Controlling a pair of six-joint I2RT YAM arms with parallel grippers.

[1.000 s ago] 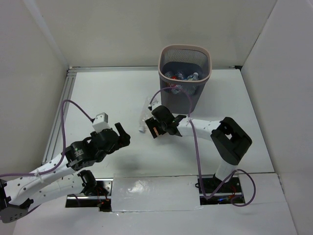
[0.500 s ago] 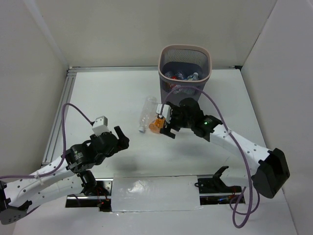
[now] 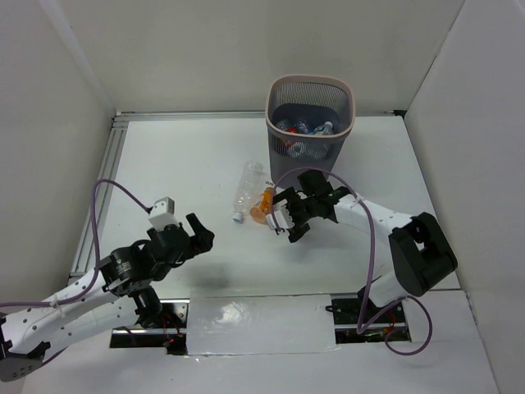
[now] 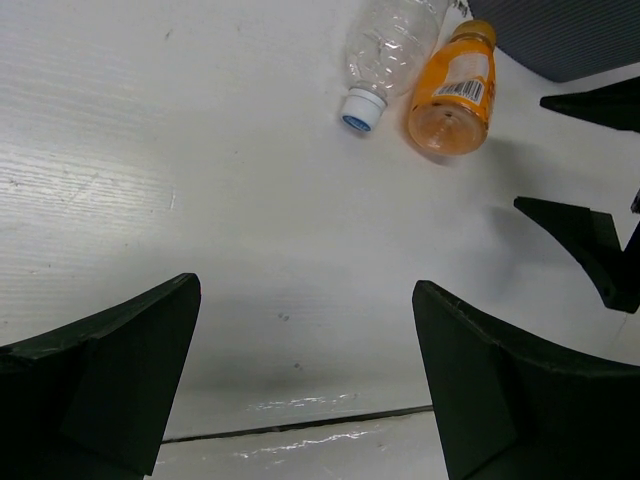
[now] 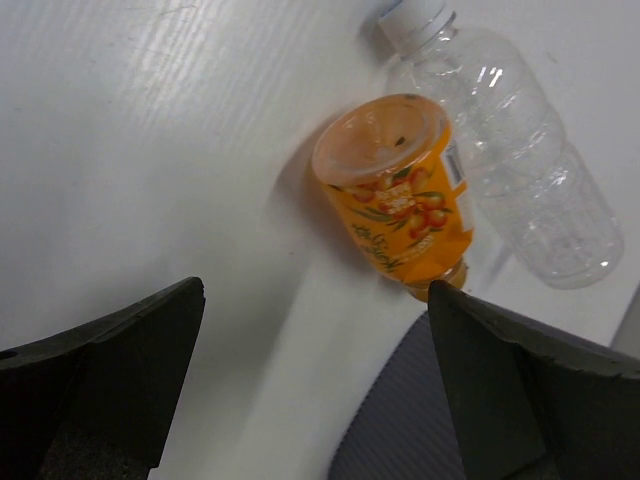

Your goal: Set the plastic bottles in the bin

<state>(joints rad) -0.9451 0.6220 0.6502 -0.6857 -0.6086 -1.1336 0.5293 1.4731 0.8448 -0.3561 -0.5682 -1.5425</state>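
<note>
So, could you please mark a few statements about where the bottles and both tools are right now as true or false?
The orange bottle lies on its side beside the clear bottle on the table. True.
The right tool is shut on the orange bottle. False: it is open, holding nothing, near that bottle.
The bin is empty. False: several bottles lie inside it.
The left tool is open and empty. True.
</note>
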